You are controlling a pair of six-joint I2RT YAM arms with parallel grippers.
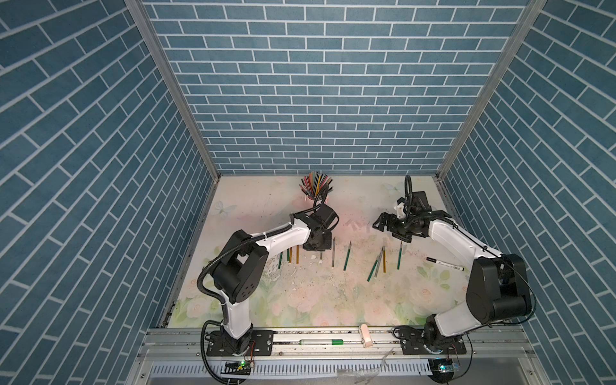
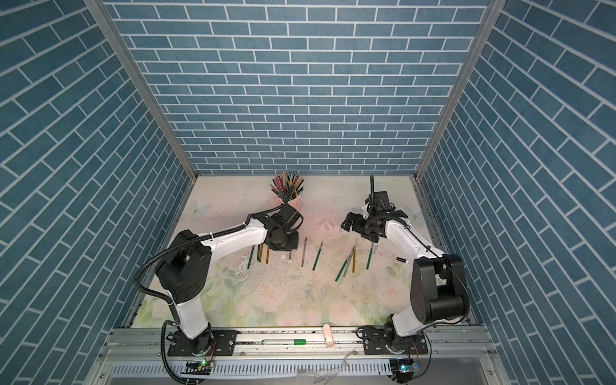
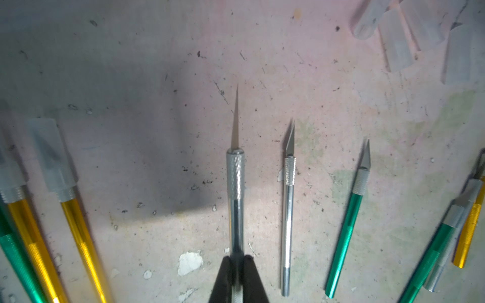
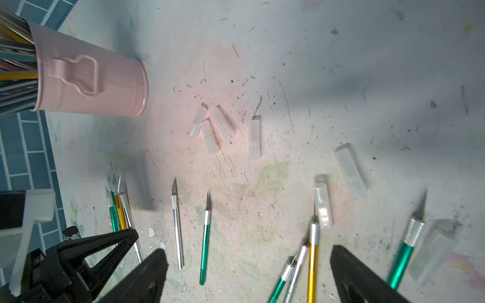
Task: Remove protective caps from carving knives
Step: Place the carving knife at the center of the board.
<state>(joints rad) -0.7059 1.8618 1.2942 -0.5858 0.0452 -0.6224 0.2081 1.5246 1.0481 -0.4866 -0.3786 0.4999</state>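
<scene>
left jaws clamped on silver knife handle, blade bare, likely awaiting set-down | right jaws wide, empty | loose caps on tabletop | two gold knives capped, next

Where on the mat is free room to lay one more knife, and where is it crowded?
Free: front strip of the mat, between the knife row and the rail; the gap between capped gold knives and the held silver knife. Crowded: the crossed knives; loose caps.

We reach our left arm forward, left gripper pinched closed | we hold our right arm raised, right gripper spread wide.
</scene>
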